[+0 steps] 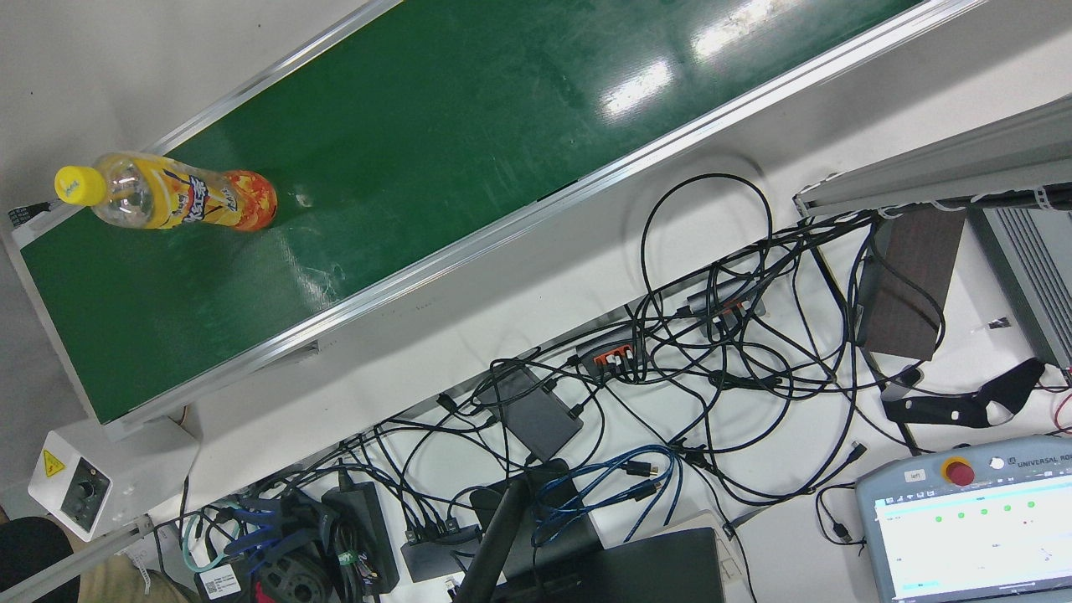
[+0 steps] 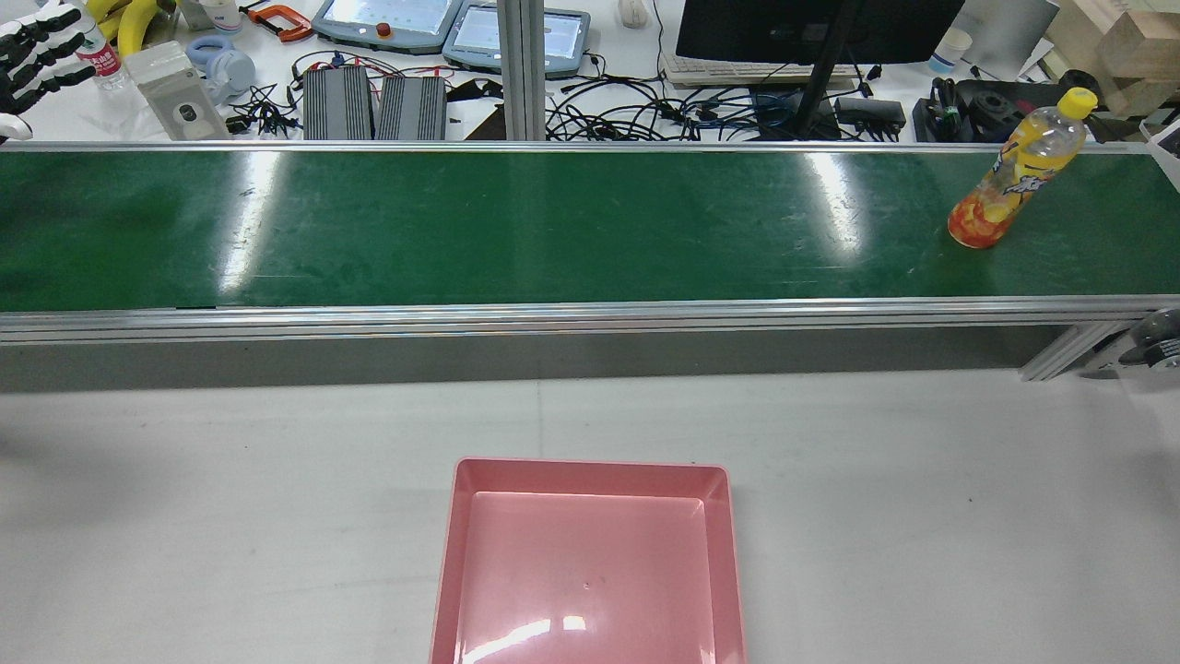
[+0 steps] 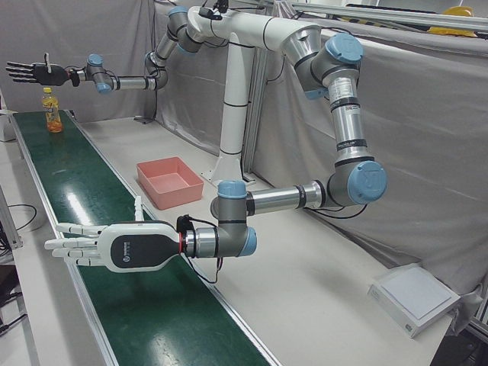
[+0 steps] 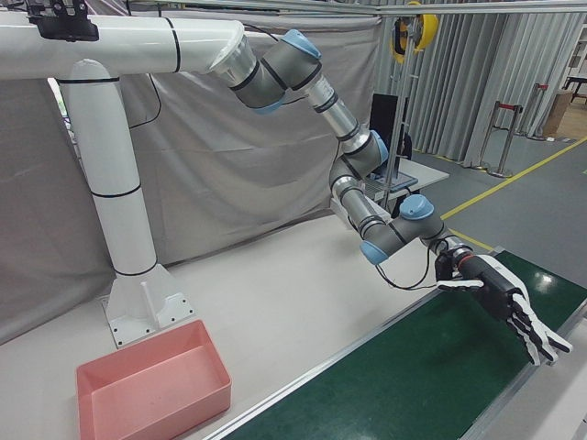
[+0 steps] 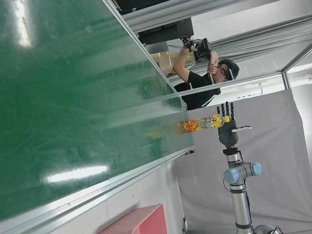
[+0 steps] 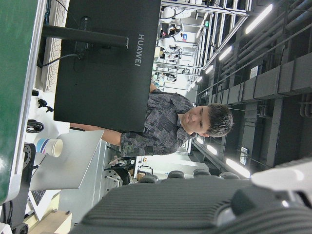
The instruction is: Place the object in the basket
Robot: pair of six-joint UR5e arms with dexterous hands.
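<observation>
An orange drink bottle (image 2: 1009, 184) with a yellow cap stands upright on the green conveyor belt (image 2: 553, 231) near its right end; the bottle (image 1: 180, 201) also shows from above. My right hand (image 3: 34, 72) hovers open, fingers spread, just above and beyond the bottle (image 3: 52, 113), not touching it. The same right hand (image 4: 509, 307) reaches flat over the belt. My left hand (image 3: 99, 248) is open at the belt's opposite end, and the left hand (image 2: 32, 55) peeks in at the top left. The pink basket (image 2: 590, 466) sits empty on the white table before the belt.
Beyond the belt lie tangled cables (image 1: 712, 352), teach pendants (image 2: 387, 18) and a monitor (image 2: 811, 28). A person (image 5: 204, 83) stands past the belt's bottle end, another (image 6: 165, 126) behind the monitor. A belt control box (image 1: 71, 490) sits at the belt's corner. A white flat box (image 3: 415, 297) lies on the table.
</observation>
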